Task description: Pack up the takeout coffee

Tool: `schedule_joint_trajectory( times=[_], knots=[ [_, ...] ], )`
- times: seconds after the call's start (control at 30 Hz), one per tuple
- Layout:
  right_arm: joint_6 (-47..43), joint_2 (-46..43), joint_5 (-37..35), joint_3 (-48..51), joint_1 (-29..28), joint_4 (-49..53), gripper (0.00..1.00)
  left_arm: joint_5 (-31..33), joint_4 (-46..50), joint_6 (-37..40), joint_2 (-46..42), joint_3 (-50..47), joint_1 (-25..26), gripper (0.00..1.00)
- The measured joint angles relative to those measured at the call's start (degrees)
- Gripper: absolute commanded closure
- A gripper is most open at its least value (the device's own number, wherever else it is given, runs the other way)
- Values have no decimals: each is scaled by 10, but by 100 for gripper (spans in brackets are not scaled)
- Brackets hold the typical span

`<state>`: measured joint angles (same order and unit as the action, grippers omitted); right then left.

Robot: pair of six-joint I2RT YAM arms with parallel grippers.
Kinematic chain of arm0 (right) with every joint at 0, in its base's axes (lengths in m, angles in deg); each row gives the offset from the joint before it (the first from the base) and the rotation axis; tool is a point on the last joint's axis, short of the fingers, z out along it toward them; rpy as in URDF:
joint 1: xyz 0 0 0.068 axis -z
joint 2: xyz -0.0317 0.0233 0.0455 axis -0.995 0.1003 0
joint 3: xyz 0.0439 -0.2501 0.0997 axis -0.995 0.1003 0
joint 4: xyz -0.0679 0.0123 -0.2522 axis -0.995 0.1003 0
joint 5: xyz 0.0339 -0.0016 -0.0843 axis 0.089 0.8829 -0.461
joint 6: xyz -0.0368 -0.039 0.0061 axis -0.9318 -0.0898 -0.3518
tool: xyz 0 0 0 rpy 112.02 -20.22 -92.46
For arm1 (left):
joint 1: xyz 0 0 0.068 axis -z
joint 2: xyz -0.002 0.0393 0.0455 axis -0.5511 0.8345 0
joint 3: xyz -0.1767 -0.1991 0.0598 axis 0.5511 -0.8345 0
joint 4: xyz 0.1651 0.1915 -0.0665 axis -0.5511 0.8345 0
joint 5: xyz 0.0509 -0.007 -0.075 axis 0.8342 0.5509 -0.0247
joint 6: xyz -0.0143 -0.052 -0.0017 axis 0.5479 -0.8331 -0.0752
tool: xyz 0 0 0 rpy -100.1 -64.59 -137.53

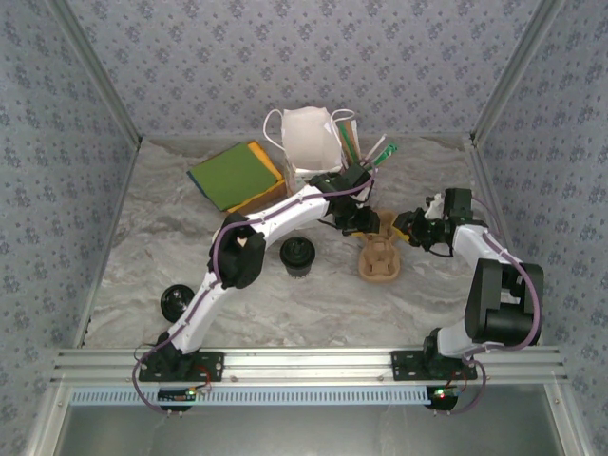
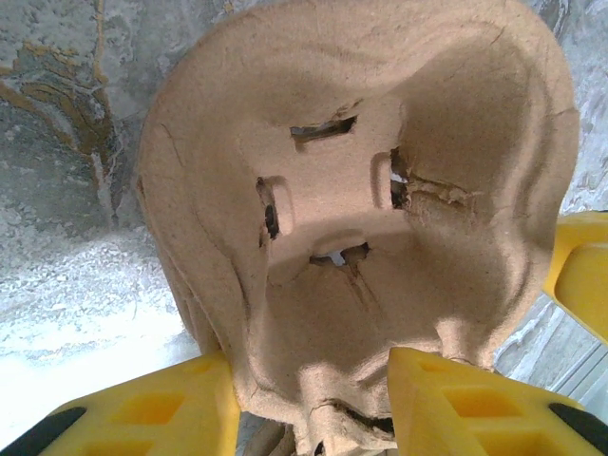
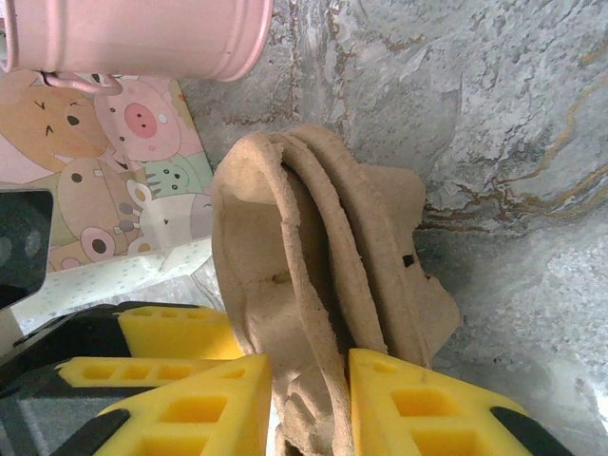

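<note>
The left gripper [image 1: 356,223] and the right gripper [image 1: 410,228] meet near the middle of the marble-patterned table [image 1: 142,256], both clamped on the brown pulp cup carrier [image 1: 382,256]. In the left wrist view the left gripper [image 2: 309,380] has its yellow fingers [image 2: 142,413] pressed against either side of the carrier's [image 2: 361,190] near edge, and the hollow inside of a cup well with its slots faces the camera. In the right wrist view the right gripper [image 3: 312,366] pinches the opposite rim of the carrier [image 3: 323,266], which shows as several thin layers nested together and stands on edge, tilted off the tabletop. The takeout coffee [image 1: 297,255], a dark cup with a round black lid, stands upright on the table to the left of the carrier, apart from it and just beside the left arm's forearm, with neither gripper on it. A smaller black round object [image 1: 174,302] sits well apart near the left arm's base; whether it is a lid alone cannot be told. At the back of the table lie green and yellow folders [image 1: 233,176] beside a white bag [image 1: 309,142]. The right wrist view also catches a pink cup [image 3: 133,38] above a sheet printed with cartoon pigs [image 3: 104,161].
</note>
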<state>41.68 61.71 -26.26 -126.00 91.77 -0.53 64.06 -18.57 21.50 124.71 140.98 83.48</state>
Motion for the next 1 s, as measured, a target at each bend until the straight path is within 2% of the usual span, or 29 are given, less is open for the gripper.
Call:
schedule_joint_trajectory(
  times=[0.17, 0.27, 0.77, 0.83, 0.87, 0.9, 0.93, 1.0],
  knots=[
    [-11, 14, -10, -4, -9, 19, 62, 0, 1, 0, 0, 1, -2, 56],
    [-18, 17, -27, -4, -18, 37, 61, 0, 1, 0, 0, 4, -2, 56],
    [2, -2, 8, -4, -5, 12, 71, 0, 2, 0, 0, 8, -2, 56],
    [2, -4, 16, -4, -4, 5, 79, 0, 2, 0, 0, 8, -2, 56],
    [4, -4, 18, -3, -4, 2, 79, 0, 2, 0, 0, 8, -2, 56],
    [4, -4, 20, -2, -4, 1, 77, 0, 2, 0, 0, 8, -2, 56],
    [5, -4, 20, -2, -4, 2, 70, 0, 2, 0, 0, 8, -2, 56],
    [1, -2, 20, -1, -4, 3, 67, 0, 2, 0, 0, 8, -2, 56]
  ],
)
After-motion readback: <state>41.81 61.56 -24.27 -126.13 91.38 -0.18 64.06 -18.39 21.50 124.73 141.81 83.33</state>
